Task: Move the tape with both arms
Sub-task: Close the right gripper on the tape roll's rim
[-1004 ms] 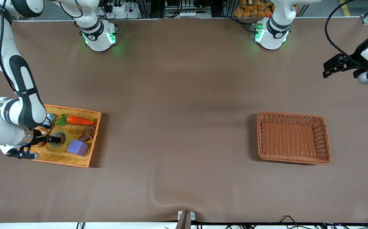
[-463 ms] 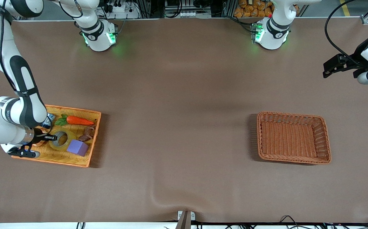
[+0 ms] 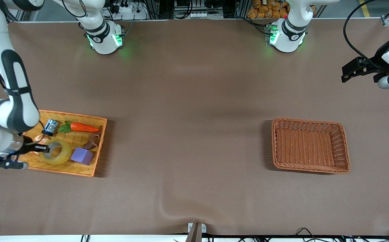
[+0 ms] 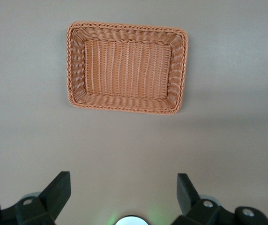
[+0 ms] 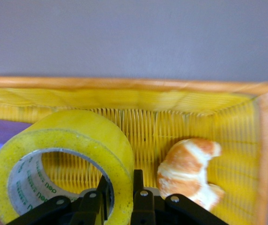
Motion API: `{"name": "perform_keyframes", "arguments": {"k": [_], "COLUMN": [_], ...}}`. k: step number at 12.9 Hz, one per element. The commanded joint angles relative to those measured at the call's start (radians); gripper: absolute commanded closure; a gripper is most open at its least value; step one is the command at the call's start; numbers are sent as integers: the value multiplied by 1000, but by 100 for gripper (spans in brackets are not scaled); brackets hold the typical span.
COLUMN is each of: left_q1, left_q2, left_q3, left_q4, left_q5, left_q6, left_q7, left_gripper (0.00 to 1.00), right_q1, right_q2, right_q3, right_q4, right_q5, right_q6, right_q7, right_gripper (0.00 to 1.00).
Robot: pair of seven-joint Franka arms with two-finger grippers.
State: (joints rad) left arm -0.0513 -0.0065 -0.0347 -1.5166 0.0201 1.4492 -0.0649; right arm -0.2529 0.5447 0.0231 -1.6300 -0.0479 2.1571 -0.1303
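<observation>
Surface: brown table cover [image 3: 194,101] runs edge to edge, with a wrinkle near the camera-side edge
Room: both arm bases glow green along the top; cables and racks sit past the table edge there
Open room: the broad middle of the cover, between the two baskets, is bare brown cloth
Orange tray [image 3: 97,148]: at the right arm's end, holding a carrot [image 3: 83,127], a small can [image 3: 50,126], a purple block [image 3: 82,156], a dark brown piece [image 3: 92,141] and a croissant [image 5: 190,171]
Tape [image 3: 56,152]: tilted up on its edge over the tray, beside the purple block; the right wrist view shows it just beside the croissant [image 5: 68,154]
Right gripper [image 3: 41,148]: over the tray, fingers pinched on the tape's wall, one inside the ring and one outside [image 5: 122,192]
Wicker basket [image 3: 344,148]: toward the left arm's end, nothing in it, also seen from above in the left wrist view [image 4: 127,105]
Left gripper [image 3: 350,71]: waiting high over the left arm's end of the table, fingers spread wide [image 4: 124,192]
</observation>
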Motion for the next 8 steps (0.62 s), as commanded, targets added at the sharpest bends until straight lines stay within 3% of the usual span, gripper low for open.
{"name": "perform_keyframes", "arguments": {"k": [1,4,8], "left_q1": [5,-2,1], "left_q2": [0,2,0], "left_q3": [-4,-7,-8], "left_q4": [15,13,13], "left_q5": [-2,-2,-2], "left_q6": [-6,-4,-6], "left_q7": [16,2,2], "left_gripper": [0,0,0], "right_q1": [0,52,159], "right_q2": [-109,-112,-109], "right_q3": [18,27,27], "right_q4": [10,122,167], "right_q5": [-9,9,91], "right_q6": [-110,-308,-388], "right_q7": [-28,33,173], "right_gripper": [100,100,100]}}
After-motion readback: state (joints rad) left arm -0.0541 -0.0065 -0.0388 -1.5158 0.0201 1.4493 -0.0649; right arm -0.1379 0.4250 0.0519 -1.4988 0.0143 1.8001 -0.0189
